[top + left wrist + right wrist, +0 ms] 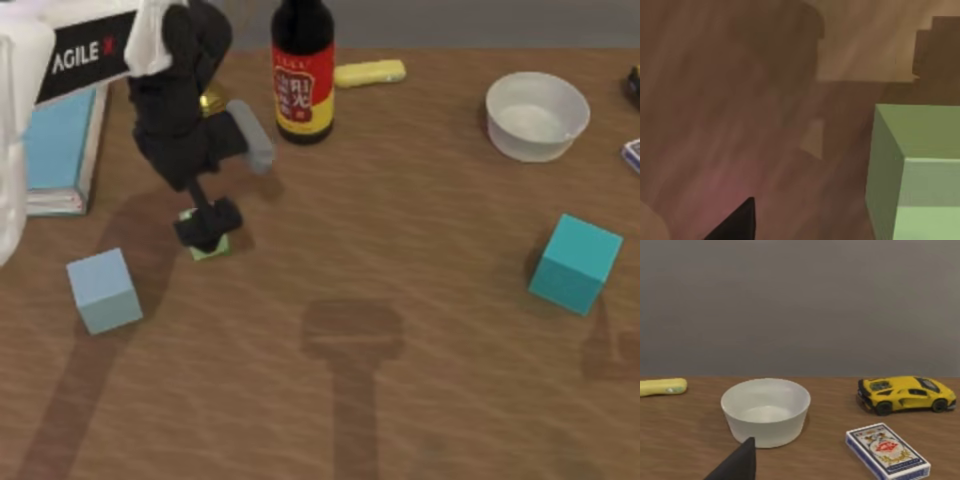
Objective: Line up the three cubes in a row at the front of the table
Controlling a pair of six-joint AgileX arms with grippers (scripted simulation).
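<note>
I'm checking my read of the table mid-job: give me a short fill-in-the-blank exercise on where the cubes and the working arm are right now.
1. The left gripper is down over the small light ____ matte cube.
2. The mid-sized pale sky-blue matte cube sits on the brown wood-grain table at the top view's ____ side.
3. The larger teal matte cube lies nearest the white ____.
4. The dark bottle with the red label stands ____.

Missing words: green; left; bowl; upright
</note>
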